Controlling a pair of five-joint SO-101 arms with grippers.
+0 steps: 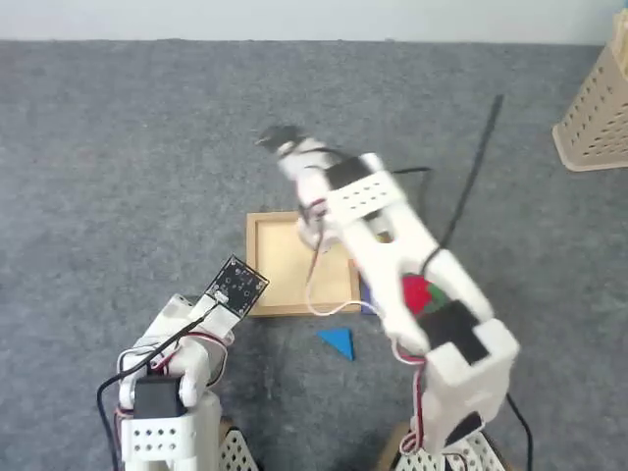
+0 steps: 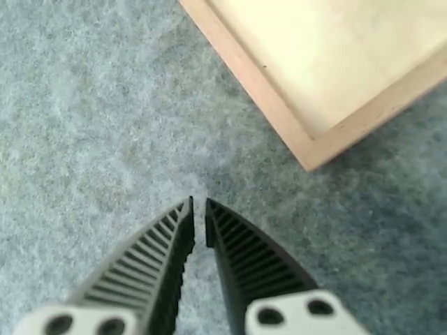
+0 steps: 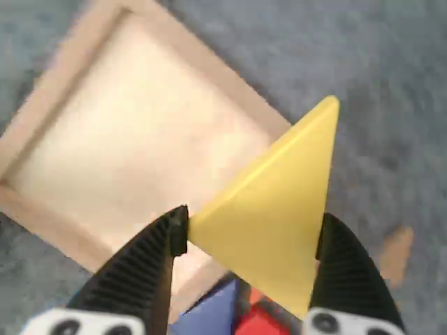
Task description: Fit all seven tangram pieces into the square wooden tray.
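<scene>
Nearest on the left, the left claw [image 2: 199, 204] hangs over grey carpet [image 2: 84, 125] just short of the near left corner of the tray [image 2: 276, 105], its jaws all but closed, a mere slit between them and nothing in them. Right of it and just near of the tray, a blue triangle [image 1: 338, 341] lies flat on the carpet, and farther right a red piece [image 1: 417, 291] and a green piece [image 1: 439, 296] show under the right arm. Beyond these, the right claw [image 3: 251, 227] is clamped on a yellow triangle [image 3: 272, 202], one finger on each side. The triangle is held above the tray's rim, partly over the bare tray floor and partly over carpet. At the far right stands a pale basket [image 1: 599, 108].
</scene>
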